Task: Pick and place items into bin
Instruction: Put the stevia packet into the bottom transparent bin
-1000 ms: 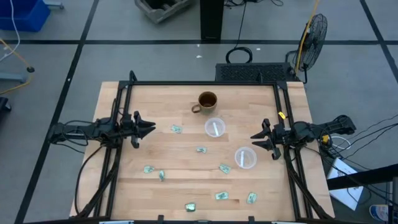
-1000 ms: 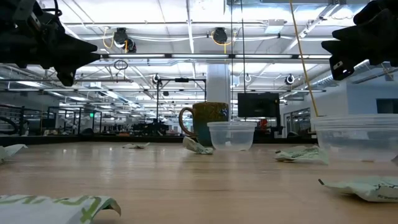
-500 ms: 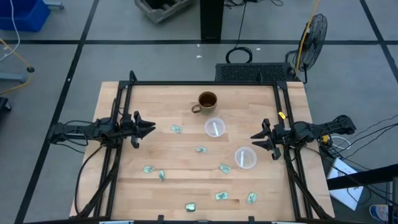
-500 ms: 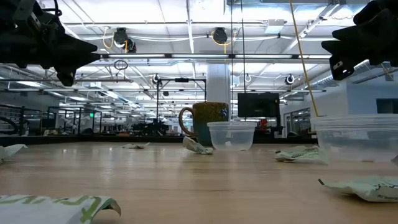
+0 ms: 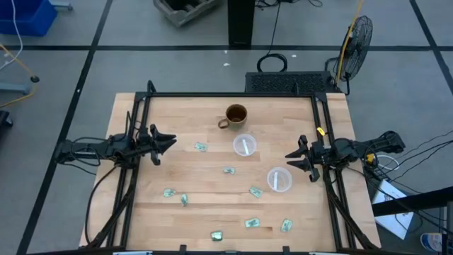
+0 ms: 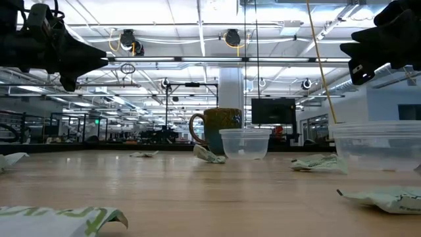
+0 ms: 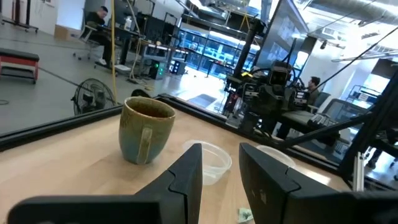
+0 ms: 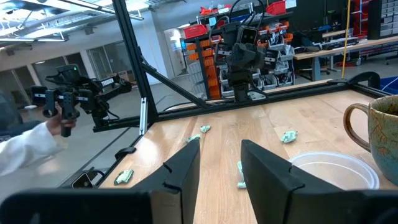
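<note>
Several tiny pale green-and-white candy bits lie scattered flat on the wooden table, such as one (image 5: 201,146), one (image 5: 228,170) and one (image 5: 251,223). A brown mug (image 5: 235,115) stands upright near the far edge. Two clear round plastic tubs (image 5: 244,145) (image 5: 279,179) stand right of centre. My left gripper (image 5: 170,142) hovers open at the table's left side, above the wood, pointing right. My right gripper (image 5: 289,157) hovers open at the right side, beside the nearer tub, pointing left. In the left wrist view the mug (image 7: 146,127) stands ahead of the fingers.
A black metal frame (image 5: 233,95) runs around the tabletop along its far, left and right edges. In the right wrist view a person's white sleeve (image 8: 22,152) shows beyond the table. Candy bits lie between the two grippers and along the near edge.
My left gripper has shifted a little toward the table's far edge and turned slightly. The right arm, the candy bits, the mug and the tubs have kept still.
</note>
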Robot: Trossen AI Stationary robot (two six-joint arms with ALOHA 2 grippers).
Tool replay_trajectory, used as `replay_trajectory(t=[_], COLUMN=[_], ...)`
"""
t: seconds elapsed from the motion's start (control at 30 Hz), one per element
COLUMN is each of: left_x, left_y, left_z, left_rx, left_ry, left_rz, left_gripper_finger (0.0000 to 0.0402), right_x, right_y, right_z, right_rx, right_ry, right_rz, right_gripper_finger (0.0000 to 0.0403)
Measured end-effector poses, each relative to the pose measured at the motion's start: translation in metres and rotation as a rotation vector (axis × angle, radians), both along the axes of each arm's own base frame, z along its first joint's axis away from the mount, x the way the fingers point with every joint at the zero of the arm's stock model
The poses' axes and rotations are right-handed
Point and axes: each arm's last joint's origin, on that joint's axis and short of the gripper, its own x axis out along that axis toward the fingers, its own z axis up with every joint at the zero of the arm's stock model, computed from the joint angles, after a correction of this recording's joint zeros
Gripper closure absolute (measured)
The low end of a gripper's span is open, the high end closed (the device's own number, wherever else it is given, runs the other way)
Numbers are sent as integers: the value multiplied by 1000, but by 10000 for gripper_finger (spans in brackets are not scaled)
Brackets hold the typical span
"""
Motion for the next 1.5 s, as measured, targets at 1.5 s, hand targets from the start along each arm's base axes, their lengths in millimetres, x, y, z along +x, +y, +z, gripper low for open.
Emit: replay_trajectory(t=[1.5], left_x=[-3], left_y=[4], left_z=[27], left_rx=[-56], left_ry=[-107], left_rz=[130], left_gripper_finger=[291], right_x=[56], right_y=[0], right_z=[72], right_rx=[-303], right_ry=[204], right_rz=[-244], right_gripper_finger=[293])
